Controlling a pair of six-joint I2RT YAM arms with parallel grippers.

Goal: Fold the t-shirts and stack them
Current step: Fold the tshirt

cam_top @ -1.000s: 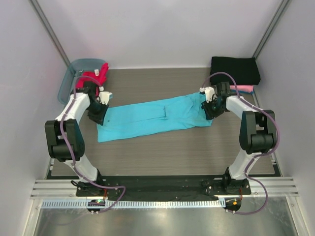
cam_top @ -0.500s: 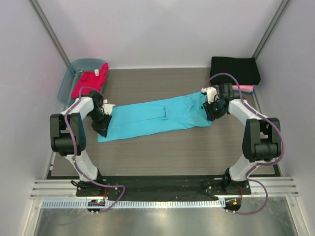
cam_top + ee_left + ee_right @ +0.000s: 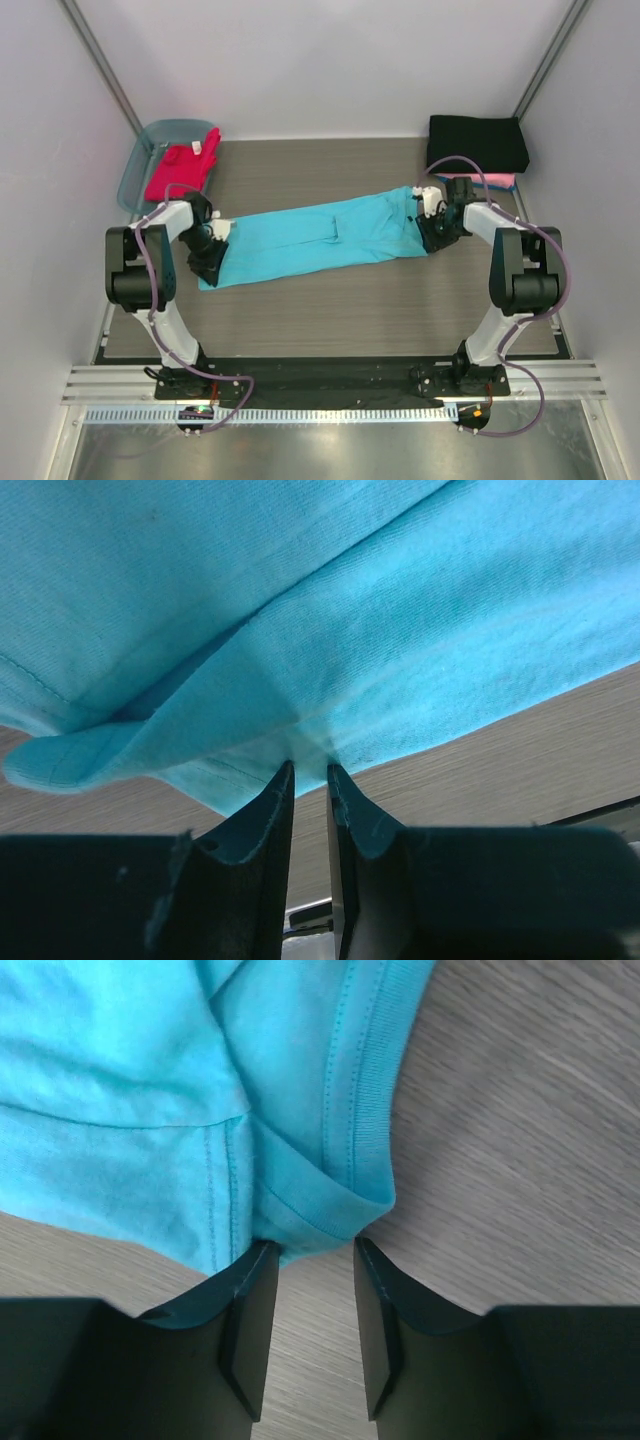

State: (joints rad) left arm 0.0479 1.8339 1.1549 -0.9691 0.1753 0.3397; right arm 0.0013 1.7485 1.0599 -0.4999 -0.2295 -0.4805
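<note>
Desk: What changed?

Me: My left claw [image 3: 308, 768] has slid from the far corner of the turquoise t-shirt [image 3: 310, 238] down to its near corner, at the end closest to the tub [image 3: 135, 172]. My right claw [image 3: 310, 1250] has only nudged a little.

Desk: Where's the shirt now?

Me: Flat on the tabletop [image 3: 330, 310], folded into a long strip. One end sits just on the near side of the tub, and the long axis runs away from the tub with a slight tilt.

Desk: Which end is the neck?

Me: The end farthest from the tub. I see a ribbed band there that I take for the collar, so the shirt points away from the tub, hem toward it.

Desk: Grips?

Me: The left jaws are drawn narrow with the cloth smooth at their tips, which I read as no pinch yet on that corner. The right jaws stand moderately apart with the ribbed edge right at the tips and nothing squeezed.

Desk: Next?

Me: I judge a fold across the long axis. Each claw sits at its own end with the cloth directly ahead of it, so both must close first — then one end carries over the other.
</note>
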